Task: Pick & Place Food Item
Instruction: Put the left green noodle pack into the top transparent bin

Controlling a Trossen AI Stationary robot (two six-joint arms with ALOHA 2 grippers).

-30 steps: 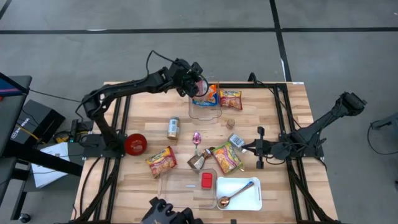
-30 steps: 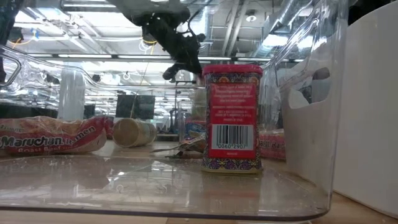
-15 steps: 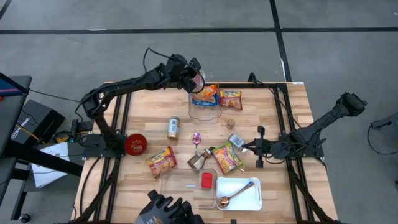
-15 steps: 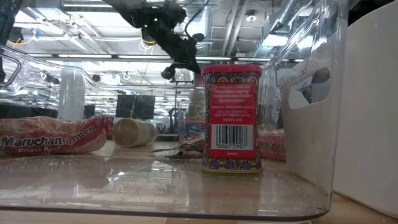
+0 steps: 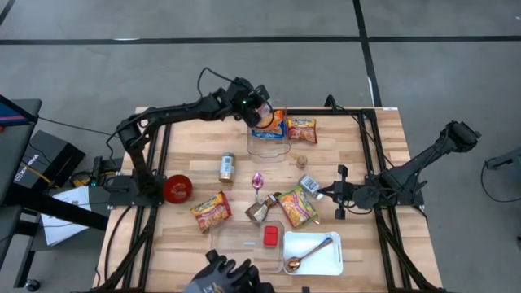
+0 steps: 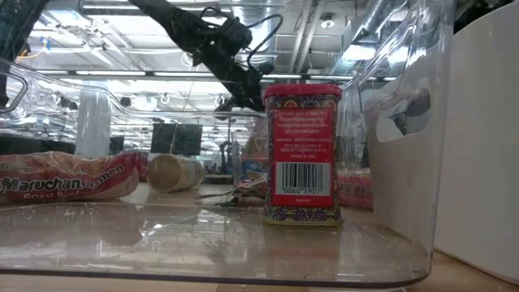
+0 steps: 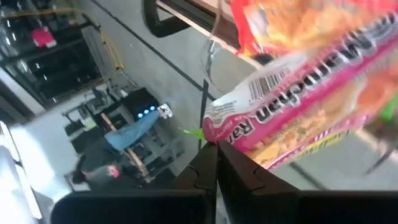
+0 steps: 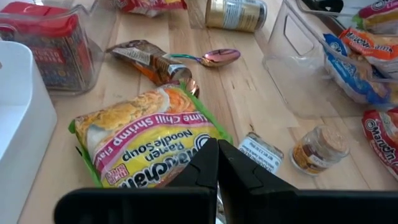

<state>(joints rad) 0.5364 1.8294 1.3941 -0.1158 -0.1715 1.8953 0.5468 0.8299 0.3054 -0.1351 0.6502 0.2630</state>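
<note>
Over the clear bin [image 5: 269, 145], left gripper [image 5: 262, 108] has lowered slightly.

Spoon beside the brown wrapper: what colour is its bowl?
Pink-purple metallic spoon, clearest in the right wrist view.

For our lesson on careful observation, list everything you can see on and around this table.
ramen packets: five lying, orange to green; two in far bin, one beside it, two nearer front
held ramen packet: one, pink-banded; above far bin
clear bins: two; far centre, front centre
red tin: one; in front bin
white tray: one; front right
spoons: two; copper on tray, pink mid-table
can: one, gold; lying left of centre
red round dish: one; left side
small jar: one; mid-table
gloved hand: one, dark; front edge
left fingers: shut on held packet
right fingers: shut, idle at right
</note>
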